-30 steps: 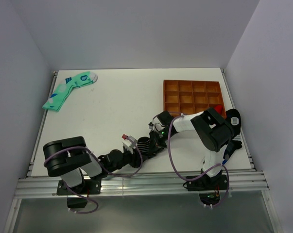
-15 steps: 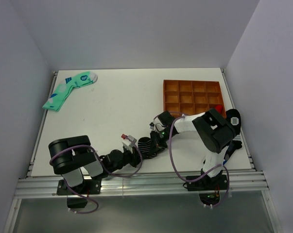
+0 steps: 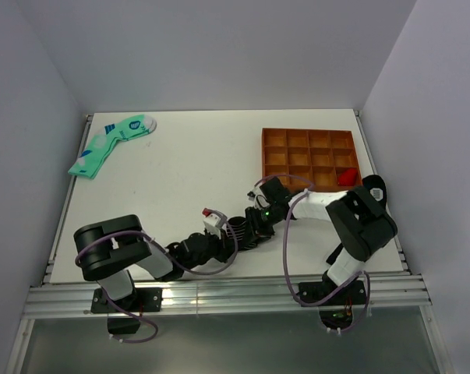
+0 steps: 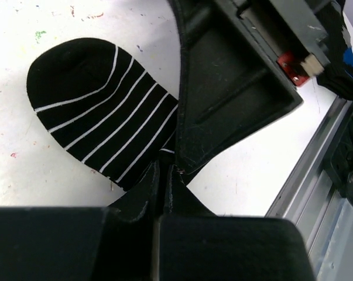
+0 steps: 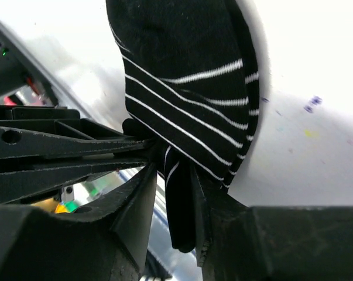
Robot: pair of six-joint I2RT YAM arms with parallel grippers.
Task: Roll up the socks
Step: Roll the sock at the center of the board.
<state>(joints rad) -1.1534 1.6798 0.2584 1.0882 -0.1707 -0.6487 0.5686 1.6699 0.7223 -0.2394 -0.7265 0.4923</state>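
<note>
Closure is recorded on the left gripper [image 4: 163,170]: its 2 fingers are pressed flat together, tips touching the cuff edge of the socks [image 4: 100,111]. Whether fabric is pinched between them cannot be told. The right gripper [image 5: 171,175] is seen with its jaws narrowly parted and a bunched fold of the striped knit lying loosely in the gap, with space at one side; the fold is being let go. The 2 tools meet tip to tip at this fold, and 1 of the right fingers [image 4: 235,88] is laid over the sock's edge.

The socks are located on the table [image 3: 188,171], near its front edge, between the 2 arms, with the rounded toe end lying flat.

Compared with the frame 1 second earlier, the left wrist is found shifted right and farther from the front edge. The right elbow is found lower and nearer the front edge, so that a red item [image 3: 346,178] in the orange tray [image 3: 264,156] is uncovered. The mint-green socks [image 3: 110,144] are unchanged at the far left.
</note>
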